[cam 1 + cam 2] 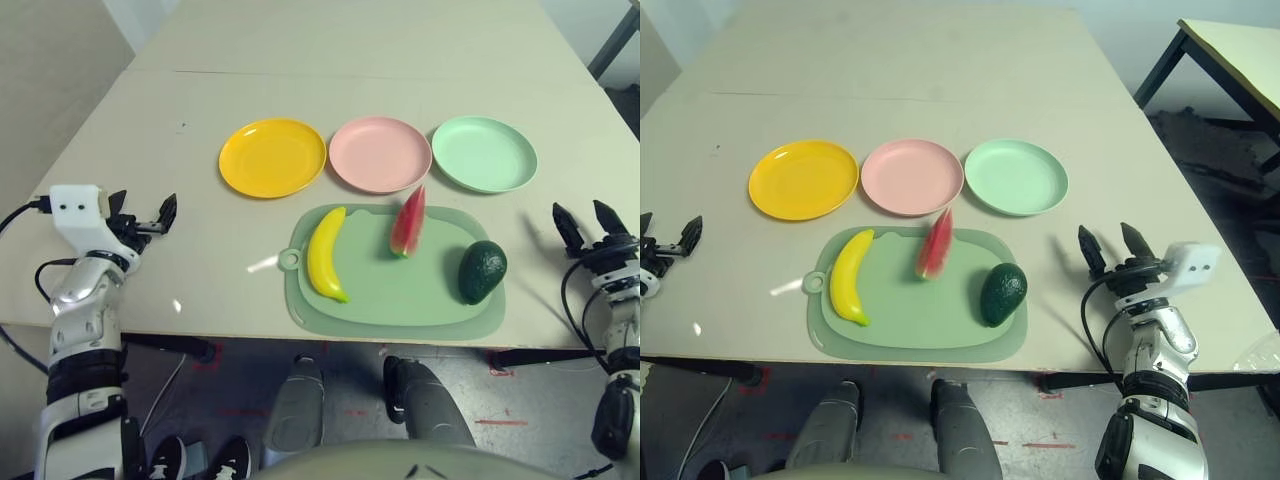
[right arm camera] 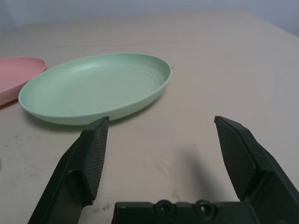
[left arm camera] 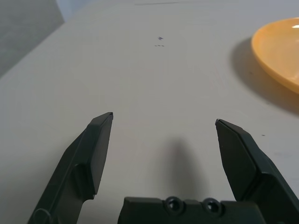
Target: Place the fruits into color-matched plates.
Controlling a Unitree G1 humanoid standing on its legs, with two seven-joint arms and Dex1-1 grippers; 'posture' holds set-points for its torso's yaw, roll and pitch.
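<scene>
Banana (image 1: 325, 255), watermelon wedge (image 1: 408, 224), avocado (image 1: 482, 272) left to right on mat (image 1: 380, 310), lower centre; three plates (image 1: 380, 154) in row above.

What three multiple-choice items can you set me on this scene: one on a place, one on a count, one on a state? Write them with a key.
1. Where does the avocado lie?
A) On the mint plate
B) On the cutting mat
C) On the yellow plate

2. How many plates are on the table?
A) Two
B) Four
C) Three

3. How does the robot's left tool stand?
A) Open, holding nothing
B) Shut, holding nothing
C) Closed on the banana

Key:
1: B, as the avocado rests on the right part of the green cutting mat.
2: C, as a yellow plate, a pink plate and a mint plate stand in a row.
3: A, as the left tool has its two fingers wide apart over bare table.
</scene>
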